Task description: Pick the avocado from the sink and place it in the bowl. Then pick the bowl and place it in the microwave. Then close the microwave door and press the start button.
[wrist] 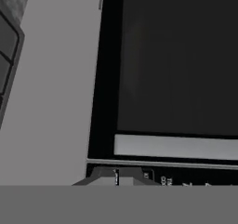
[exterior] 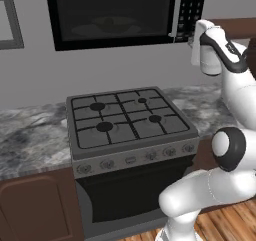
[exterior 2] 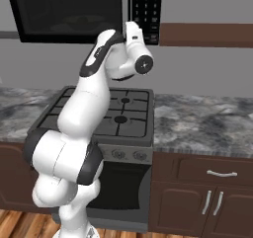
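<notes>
Microwave [exterior: 115, 15], a large black boxy unit with a dark glass window, is mounted on the far wall above the stove. Its wide black door [exterior 2: 69, 12] lies flush with the casing, so the closing step reads as done. Through the window of the left base view a pale shallow bowl [exterior: 111, 22] is faintly visible inside; the avocado cannot be made out in it, and the sink lies outside these pictures.

The narrow keypad strip of small pale buttons [exterior: 192, 7] runs down the right edge of the microwave. The white arm is raised with its hand against the lower end of this strip, which fits the last step: pressing the start button. In the hand view the camera looks at close range along the microwave front, with the fingers [wrist: 117, 176] at the bottom edge, drawn narrow together and holding nothing. A closed pair makes one blunt tip, better suited to pushing a small button than an open pair. Whether the tip already touches a button cannot be told.

Count:
- one microwave, one door, one keypad strip;
- one bowl, seen dimly;
- one grey gas stove [exterior: 130, 120] with four burners and a black oven front, directly below the microwave;
- one grey marbled bench [exterior 2: 202, 118], running left and right of the stove;
- three cabinet handles [exterior 2: 221, 173] on the brown fronts at the near right.
</notes>
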Robot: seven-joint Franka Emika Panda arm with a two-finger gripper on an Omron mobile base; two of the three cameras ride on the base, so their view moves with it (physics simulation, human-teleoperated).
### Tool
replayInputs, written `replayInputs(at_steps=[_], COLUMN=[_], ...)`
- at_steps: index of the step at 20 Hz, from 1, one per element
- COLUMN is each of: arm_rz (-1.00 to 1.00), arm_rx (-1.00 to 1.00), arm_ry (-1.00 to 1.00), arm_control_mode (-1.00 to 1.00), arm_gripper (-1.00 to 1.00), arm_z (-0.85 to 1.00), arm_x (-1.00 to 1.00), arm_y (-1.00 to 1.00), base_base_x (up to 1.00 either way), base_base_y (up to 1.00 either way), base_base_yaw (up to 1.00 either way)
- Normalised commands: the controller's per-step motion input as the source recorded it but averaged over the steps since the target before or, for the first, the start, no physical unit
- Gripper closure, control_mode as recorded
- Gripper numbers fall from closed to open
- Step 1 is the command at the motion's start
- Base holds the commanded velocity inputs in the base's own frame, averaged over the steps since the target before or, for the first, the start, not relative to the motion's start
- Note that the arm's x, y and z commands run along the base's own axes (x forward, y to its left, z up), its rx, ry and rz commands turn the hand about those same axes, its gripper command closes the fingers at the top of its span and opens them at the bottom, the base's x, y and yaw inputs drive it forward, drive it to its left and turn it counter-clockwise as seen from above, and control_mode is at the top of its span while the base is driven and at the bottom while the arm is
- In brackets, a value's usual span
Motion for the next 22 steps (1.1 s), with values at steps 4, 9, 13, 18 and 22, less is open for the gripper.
replayInputs(at_steps=[4, 9, 13, 18, 22], arm_rz=[0.0, 0.0, 0.0, 0.0, 0.0], arm_rx=[0.0, 0.0, 0.0, 0.0, 0.0], arm_ry=[0.0, 0.0, 0.0, 0.0, 0.0], arm_control_mode=[-1.0, -1.0, -1.0, -1.0, -1.0], arm_gripper=[1.0, 1.0, 1.0, 1.0, 1.0], arm_z=[0.0, 0.0, 0.0, 0.0, 0.0], arm_x=[0.23, 0.29, 0.24, 0.3, 0.43], arm_y=[-0.2, -0.02, 0.0, 0.0, 0.0], base_base_x=[0.0, 0.0, 0.0, 0.0, 0.0], base_base_y=[0.0, 0.0, 0.0, 0.0, 0.0], base_base_yaw=[0.0, 0.0, 0.0, 0.0, 0.0])
